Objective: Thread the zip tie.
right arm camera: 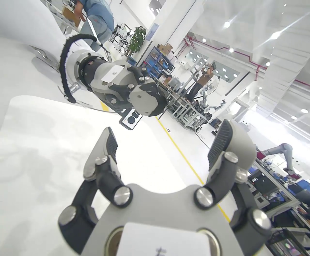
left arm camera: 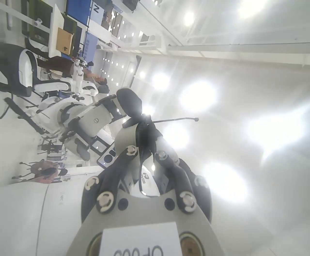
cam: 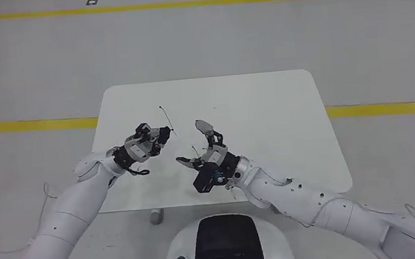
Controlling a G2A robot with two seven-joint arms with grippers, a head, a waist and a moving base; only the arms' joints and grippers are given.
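The right jaws gape empty above the front half of the surface (cam: 264, 102). The left jaws clench the zip tie (left arm camera: 174, 119) above the surface's left part, its tail jutting free.

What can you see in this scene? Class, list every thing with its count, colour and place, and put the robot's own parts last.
zip tie: one, black, clamped in the left gripper, its free end sticking out above the table
table: one, white, under both grippers
floor lines: two, yellow, one beyond the table, one running behind it
floor markers: two, dark, by the far line
left gripper: one, grey and black, shut on the zip tie
right gripper: one, grey and black, open and empty, beside the left gripper
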